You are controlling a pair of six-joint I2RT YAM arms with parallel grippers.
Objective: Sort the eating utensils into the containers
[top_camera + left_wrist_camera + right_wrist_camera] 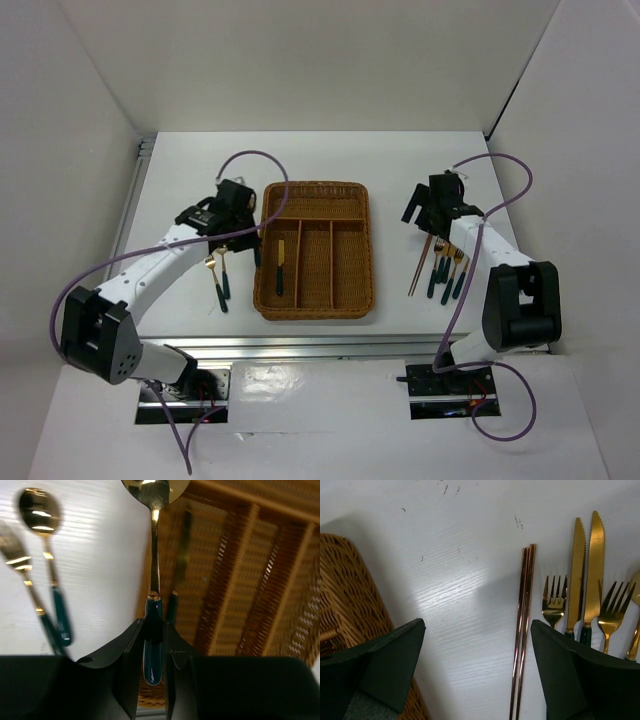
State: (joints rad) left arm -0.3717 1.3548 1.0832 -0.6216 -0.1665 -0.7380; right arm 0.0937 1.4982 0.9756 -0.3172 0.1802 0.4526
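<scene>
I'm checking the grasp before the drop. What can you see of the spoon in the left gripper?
The spoon is slim and looks like metal: a shiny gold bowl and neck, then a gold collar and a glossy dark green handle. The left gripper is shut on the handle, with its fingers pressing both sides. The spoon points straight out from the jaws, over the edge of the wicker tray. Nothing but the fingers visibly touches it.

tray (313,187): frame centre | utensil (281,266): in its left long compartment | fork-and-spoon pair (219,283): left of tray | chopsticks (419,265): right of tray | cutlery cluster (447,272): right of chopsticks
</scene>
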